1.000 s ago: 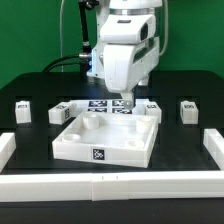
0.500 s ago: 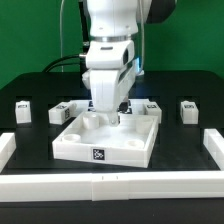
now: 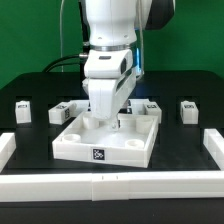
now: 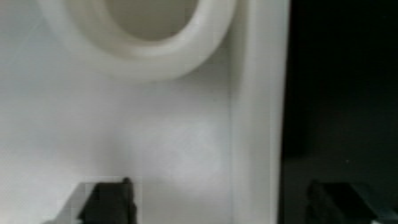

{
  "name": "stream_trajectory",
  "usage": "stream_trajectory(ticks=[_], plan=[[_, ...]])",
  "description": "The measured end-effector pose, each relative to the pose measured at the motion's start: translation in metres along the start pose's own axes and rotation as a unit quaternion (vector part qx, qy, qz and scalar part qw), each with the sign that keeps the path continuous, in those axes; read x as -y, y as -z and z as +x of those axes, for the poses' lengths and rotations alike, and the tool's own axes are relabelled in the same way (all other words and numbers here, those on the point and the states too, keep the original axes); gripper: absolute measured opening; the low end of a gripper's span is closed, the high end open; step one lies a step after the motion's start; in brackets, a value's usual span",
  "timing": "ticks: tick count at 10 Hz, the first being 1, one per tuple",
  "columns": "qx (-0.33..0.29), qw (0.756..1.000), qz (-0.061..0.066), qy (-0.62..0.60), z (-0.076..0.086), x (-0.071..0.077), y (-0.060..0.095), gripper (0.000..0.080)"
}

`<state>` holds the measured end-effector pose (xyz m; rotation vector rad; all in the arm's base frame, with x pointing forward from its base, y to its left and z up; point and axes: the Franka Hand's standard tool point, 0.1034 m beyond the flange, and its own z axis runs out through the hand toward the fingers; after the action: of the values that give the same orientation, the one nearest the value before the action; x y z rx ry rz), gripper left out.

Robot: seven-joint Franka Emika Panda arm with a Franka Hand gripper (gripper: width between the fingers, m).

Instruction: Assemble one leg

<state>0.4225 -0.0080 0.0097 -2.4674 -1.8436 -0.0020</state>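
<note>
You are looking at a black table [image 3: 30, 85] fenced by white rails [image 3: 110, 183]. Your gripper [image 3: 113, 118] is hanging spread apart, holding nothing, just over the white panel [image 3: 100, 150] at frame centre. A leg [image 3: 187, 108] is sitting centre right, with bare black around it.

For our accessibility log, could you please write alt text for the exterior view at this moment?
A white robot arm reaches straight down, its gripper low inside the back part of a large white square panel on a dark table. The leg farthest on the exterior view's left and three more like it flank the arm, two each side.
</note>
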Motion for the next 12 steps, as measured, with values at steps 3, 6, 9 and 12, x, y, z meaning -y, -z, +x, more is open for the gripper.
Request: stream_trajectory(ticks=[3, 6, 9, 12], plan=[[0.000, 1.000, 0.000, 0.000, 0.000, 0.000, 0.000, 0.0101], [-0.001, 1.000, -0.003, 0.000, 0.001, -0.001, 0.001, 0.0057], [-0.001, 1.000, -0.004, 0.000, 0.001, -0.001, 0.001, 0.0057], [-0.002, 0.997, -0.014, 0.082, 0.013, -0.019, 0.001, 0.0058]])
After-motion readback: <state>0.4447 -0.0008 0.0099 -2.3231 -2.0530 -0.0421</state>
